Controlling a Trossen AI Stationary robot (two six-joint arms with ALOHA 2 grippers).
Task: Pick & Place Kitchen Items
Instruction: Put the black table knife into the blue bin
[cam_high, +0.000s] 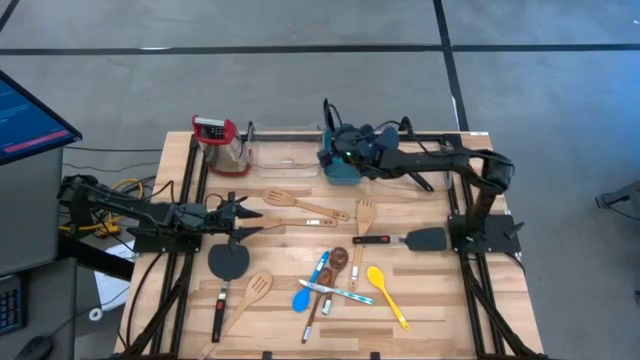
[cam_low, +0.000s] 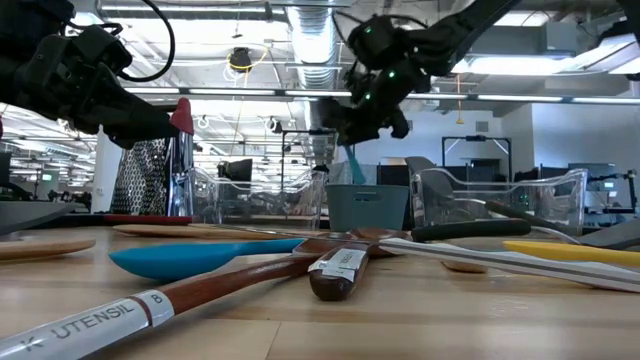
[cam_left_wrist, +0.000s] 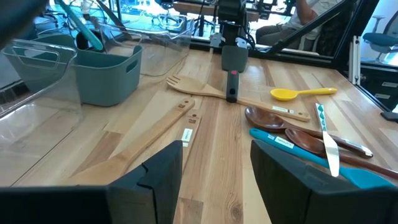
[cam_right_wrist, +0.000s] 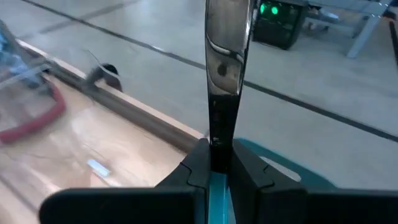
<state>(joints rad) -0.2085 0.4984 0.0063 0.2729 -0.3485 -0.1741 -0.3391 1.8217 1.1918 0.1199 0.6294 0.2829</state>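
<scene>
My right gripper (cam_high: 335, 150) is at the far side of the table, over the teal tub (cam_high: 342, 170), shut on a long utensil (cam_low: 352, 165) with a teal lower part and a dark glossy upper part (cam_right_wrist: 227, 50). My left gripper (cam_high: 245, 218) waits open and empty near the table's left edge, pointing across the table (cam_left_wrist: 214, 155). The other kitchen items lie flat on the wood: pale wooden spatulas (cam_high: 305, 205), a black spatula (cam_high: 425, 240), another black spatula (cam_high: 228, 262), a blue spoon (cam_high: 305, 293), a yellow spoon (cam_high: 385, 290) and two brown spoons (cam_high: 335, 262). My right gripper pinches the utensil between its two fingers where the dark upper part meets the teal part (cam_right_wrist: 216, 140). The fingers lie across it, coming from the table's right and slanting down. The utensil stands nearly upright, its teal end (cam_low: 354, 175) reaching down to the tub's mouth.
A grater with a red handle (cam_high: 222, 140) stands at the far left. A clear plastic bin stands between it and the tub, and another clear bin (cam_low: 500, 200) shows right of the tub. Dark frame rails (cam_high: 180, 200) run along the table's sides.
</scene>
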